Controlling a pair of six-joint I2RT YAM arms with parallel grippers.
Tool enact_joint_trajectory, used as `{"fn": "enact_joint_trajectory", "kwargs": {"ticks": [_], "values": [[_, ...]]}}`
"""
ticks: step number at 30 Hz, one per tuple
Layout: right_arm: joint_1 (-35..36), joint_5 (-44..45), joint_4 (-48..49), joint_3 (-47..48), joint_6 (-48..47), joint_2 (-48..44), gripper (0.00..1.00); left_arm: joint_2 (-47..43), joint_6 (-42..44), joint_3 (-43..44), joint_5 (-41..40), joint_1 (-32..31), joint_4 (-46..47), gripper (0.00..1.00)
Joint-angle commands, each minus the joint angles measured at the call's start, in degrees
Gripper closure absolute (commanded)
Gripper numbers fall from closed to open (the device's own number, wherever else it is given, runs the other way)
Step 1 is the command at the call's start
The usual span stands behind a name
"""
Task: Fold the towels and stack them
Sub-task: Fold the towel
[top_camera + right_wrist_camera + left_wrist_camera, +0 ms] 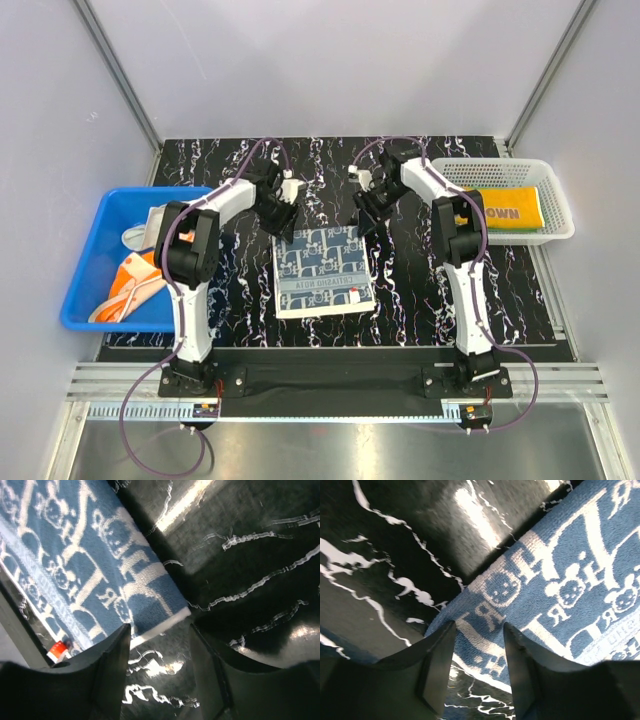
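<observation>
Seen from above, the far corners of the navy-patterned towel (322,272) are covered by the left hand (281,220) and the right hand (366,218); the lettering on its near band is too small to be read. The left end of the orange-yellow towel (512,208) in the white basket (500,170) is hidden by the right arm (456,225). The cloths (130,285) in the blue bin (85,255) are partly masked by the left arm (190,245). In both wrist views the towel is cut off by the edges.

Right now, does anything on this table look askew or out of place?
Only slightly: the navy-and-white patterned towel lies a little rotated against the edges of the black marbled table. Nothing spilled or damaged shows.
</observation>
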Motion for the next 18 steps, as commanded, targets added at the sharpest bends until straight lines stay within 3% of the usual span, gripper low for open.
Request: {"fn": "enact_joint_trajectory", "kwargs": {"ticks": [1, 7, 13, 15, 18], "values": [[-0.2, -2.9, -1.8, 4.9, -3.3, 2.1, 0.43, 2.0, 3.6, 1.7, 0.2, 1.5, -1.0, 0.5], [-0.3, -4.8, -0.6, 7.8, -3.9, 4.4, 0.46, -0.2, 3.5, 3.2, 2.0, 2.2, -0.1, 0.5], [-0.4, -5.8, -3.6, 13.2, -4.3, 7.7, 0.46, -4.7, 2.4, 5.3, 10.9, 4.8, 0.6, 0.48], [-0.5, -7.1, -4.6, 14.9, -4.2, 8.3, 0.48, -5.1, 2.4, 6.4, 9.9, 5.1, 0.4, 0.47], [-0.6, -8.5, -6.0, 16.2, -4.5, 9.4, 0.58, -4.5, 3.7, 8.0, 5.7, 5.7, -1.4, 0.47]]}}
